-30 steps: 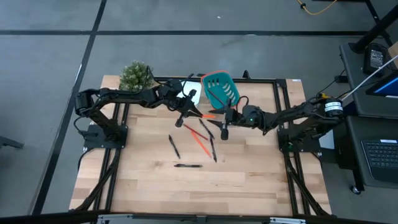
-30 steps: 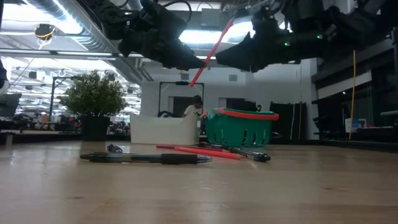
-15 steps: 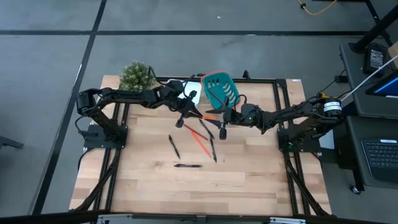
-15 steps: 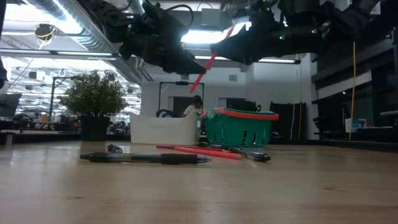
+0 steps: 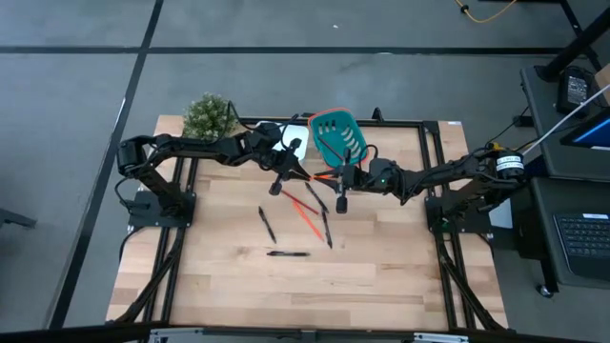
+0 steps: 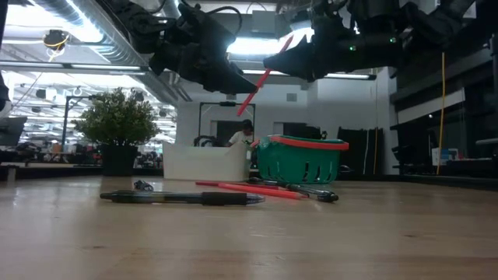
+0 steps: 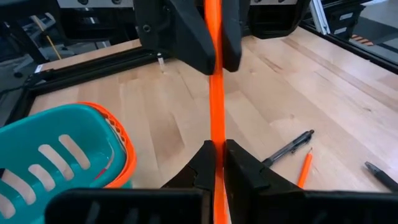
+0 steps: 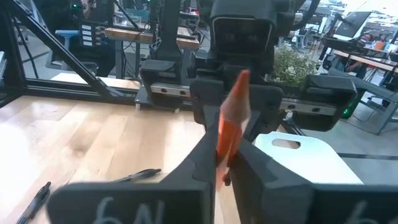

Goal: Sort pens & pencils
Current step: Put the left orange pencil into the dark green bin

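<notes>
- Orange-red, the held pencil (image 6: 264,75) hangs slanted in the air above the desk (image 5: 381,276), between the two arms and near the teal basket (image 5: 337,135).
- Left gripper (image 7: 216,163) is closed on one end of this pencil; its fingers (image 7: 200,168) pinch the shaft from both sides.
- Right gripper (image 8: 222,163) has its jaws closed on the other end of the same pencil, so both grippers grasp it at once, facing each other.
- Two more pencils (image 5: 305,215) lie on the wood just below the grippers, close together.
- Black pens (image 5: 325,227) lie scattered among and beside them; one pen (image 6: 183,197) lies alone, nearer the desk's front edge.
- A white bin (image 6: 204,162) stands just beside the teal basket at the far side of the desk.
- A small potted plant (image 5: 208,116) sits at the far left corner.
</notes>
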Controlling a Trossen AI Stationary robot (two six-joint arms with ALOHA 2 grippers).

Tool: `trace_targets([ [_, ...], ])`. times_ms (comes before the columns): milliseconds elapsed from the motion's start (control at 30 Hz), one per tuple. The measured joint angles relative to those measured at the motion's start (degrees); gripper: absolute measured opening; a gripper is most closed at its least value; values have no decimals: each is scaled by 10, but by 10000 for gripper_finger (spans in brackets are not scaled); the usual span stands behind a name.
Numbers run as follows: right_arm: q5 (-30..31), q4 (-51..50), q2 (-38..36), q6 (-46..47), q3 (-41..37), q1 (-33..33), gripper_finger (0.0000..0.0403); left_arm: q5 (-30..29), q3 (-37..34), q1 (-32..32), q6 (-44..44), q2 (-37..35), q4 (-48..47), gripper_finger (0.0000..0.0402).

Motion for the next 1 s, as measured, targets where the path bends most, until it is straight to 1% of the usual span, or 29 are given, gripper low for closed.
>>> trace_targets([
  [67,1,0,0,0,0,-2,26,0,0,0,0,0,0,14],
  [333,-7,-2,0,2,0,-12,33,-4,0,1,0,0,0,14],
  [467,-7,-4,0,1,0,-12,26,-4,0,1,0,0,0,17],
  [600,-5,-5,0,1,0,-13,26,-25,0,0,-15,0,1,38],
  [733,-6,-9,0,2,-1,-13,30,-29,1,0,-38,-1,6,73],
  [867,-6,-9,0,2,-1,-13,26,-31,1,0,-39,-1,4,105],
  [1000,-6,-11,0,2,-1,-13,26,-32,1,0,-38,-1,3,115],
])
